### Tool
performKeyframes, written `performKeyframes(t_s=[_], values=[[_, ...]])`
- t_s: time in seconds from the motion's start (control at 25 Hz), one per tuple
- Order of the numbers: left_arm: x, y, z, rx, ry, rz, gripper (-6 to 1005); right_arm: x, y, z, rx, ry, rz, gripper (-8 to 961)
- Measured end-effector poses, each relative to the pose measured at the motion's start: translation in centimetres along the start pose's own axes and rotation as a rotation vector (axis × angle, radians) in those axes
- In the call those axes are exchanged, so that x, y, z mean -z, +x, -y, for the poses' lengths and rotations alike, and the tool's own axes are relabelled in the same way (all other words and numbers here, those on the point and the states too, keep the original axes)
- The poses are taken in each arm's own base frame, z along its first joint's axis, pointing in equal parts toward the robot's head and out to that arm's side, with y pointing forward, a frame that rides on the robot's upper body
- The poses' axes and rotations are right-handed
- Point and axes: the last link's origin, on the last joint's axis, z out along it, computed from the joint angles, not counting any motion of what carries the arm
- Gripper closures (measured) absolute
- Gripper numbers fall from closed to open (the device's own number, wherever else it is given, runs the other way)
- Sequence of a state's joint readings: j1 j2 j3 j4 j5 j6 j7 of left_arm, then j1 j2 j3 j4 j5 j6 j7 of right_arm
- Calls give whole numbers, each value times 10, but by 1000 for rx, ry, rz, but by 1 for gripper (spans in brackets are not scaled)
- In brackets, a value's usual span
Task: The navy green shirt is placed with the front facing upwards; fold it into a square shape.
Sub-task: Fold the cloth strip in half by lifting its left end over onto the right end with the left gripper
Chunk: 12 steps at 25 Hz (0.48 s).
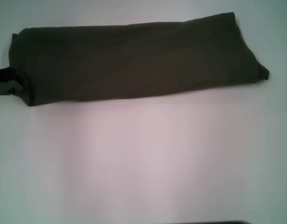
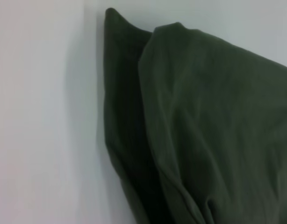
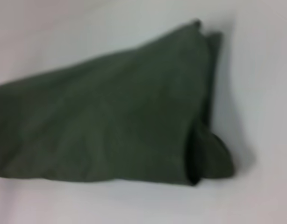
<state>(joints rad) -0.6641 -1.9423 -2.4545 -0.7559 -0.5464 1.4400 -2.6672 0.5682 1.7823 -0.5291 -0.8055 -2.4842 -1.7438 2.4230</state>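
Note:
The navy green shirt (image 1: 134, 60) lies on the white table (image 1: 143, 158) as a long, narrow folded band across the far half of the head view. Its lettering and neck label are hidden. A small corner (image 1: 264, 72) sticks out at its right end. My left gripper (image 1: 7, 83) shows only as a dark part at the picture's left edge, against the shirt's left end. The left wrist view shows that end's folded layers (image 2: 213, 126) from close by. The right wrist view shows the shirt's right end (image 3: 111, 121) from above. My right gripper is out of view.
White table surface stretches in front of the shirt. A thin dark strip (image 1: 213, 222) shows at the head view's bottom edge.

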Motion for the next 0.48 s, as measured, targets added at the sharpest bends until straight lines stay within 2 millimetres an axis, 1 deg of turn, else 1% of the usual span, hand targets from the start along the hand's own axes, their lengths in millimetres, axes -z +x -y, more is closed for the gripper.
performKeyframes(t_s=[0.08,0.2,0.48], values=[[0,1,-1,0,-2,-2,923,-2,1,3,-2,26,-15,12],[0,2,-1,-3,-2,-3,976,-12,-1,3,9,41,-4,12],[0,2,-2,-4,-4,-4,983,-40,-14,-4,48,66,54,12]])
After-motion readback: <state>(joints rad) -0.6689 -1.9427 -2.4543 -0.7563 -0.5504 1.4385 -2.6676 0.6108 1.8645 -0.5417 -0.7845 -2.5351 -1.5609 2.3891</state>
